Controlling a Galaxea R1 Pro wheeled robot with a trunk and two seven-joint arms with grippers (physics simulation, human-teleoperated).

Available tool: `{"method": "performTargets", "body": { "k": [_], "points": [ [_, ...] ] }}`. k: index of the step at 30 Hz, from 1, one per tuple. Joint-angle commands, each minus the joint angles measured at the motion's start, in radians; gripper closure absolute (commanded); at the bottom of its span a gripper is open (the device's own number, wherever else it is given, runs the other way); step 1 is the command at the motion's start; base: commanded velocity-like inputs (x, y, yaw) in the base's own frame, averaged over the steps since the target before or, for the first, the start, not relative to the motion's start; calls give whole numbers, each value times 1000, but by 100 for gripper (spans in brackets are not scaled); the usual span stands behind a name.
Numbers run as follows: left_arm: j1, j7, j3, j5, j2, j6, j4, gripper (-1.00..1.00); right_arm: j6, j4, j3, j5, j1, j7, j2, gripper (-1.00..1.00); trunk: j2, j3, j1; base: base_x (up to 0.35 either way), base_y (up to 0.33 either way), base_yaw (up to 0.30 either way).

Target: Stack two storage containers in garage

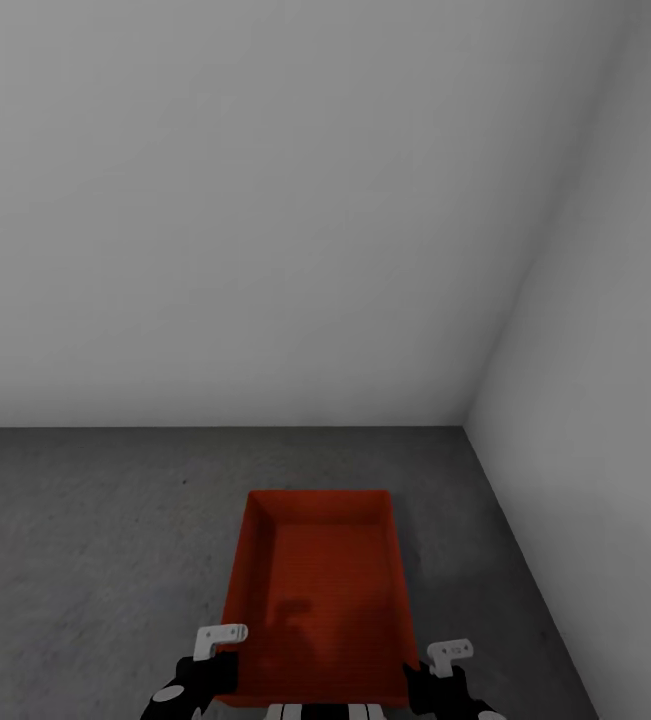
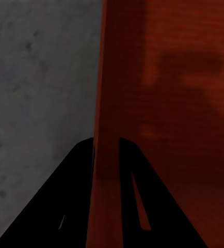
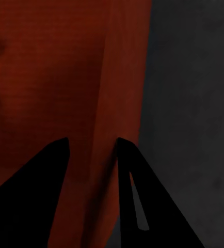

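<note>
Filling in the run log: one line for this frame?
room: garage corner, grey floor | container: one, low over or on floor | left pincer: astride left wall | right pincer: astride right wall, gap visible

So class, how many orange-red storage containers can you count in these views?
1. The storage container sits low over the dark grey floor near the wall corner, one side wall in each end effector. A second could be out of view.

Red bin [image 1: 317, 590]: near edge cut off by head view's bottom edge; left gripper [image 1: 203, 668] and right gripper [image 1: 433, 672] cover near corners; whether it rests on floor [image 1: 85, 540] unclear
</note>
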Motion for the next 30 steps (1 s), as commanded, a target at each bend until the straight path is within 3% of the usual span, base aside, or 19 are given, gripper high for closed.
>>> {"method": "performTargets", "body": {
  "k": [1, 19, 20, 21, 30],
  "points": [
    [0, -7, 7, 11, -2, -23, -4, 100, 60, 26, 6, -11, 0, 11, 0, 100, 0, -1, 0, 0, 0, 0],
    [0, -7, 8, 13, 3, -21, -4, 100, 60, 26, 4, -12, 0, 12, 0, 100, 0, -1, 0, 0, 0, 0],
    [0, -7, 8, 13, 2, -21, -4, -100, 60, 26, 4, -12, 0, 12, 0, 100, 0, -1, 0, 0, 0, 0],
    [0, -7, 8, 13, 2, -21, -4, -100, 60, 26, 5, -12, 0, 12, 0, -100, 0, -1, 0, 0, 0, 0],
    [0, -7, 8, 14, 2, -23, -4, -100, 60, 26, 4, -12, 0, 12, 0, -100, 0, -1, 0, 0, 0, 0]
  ]
}}
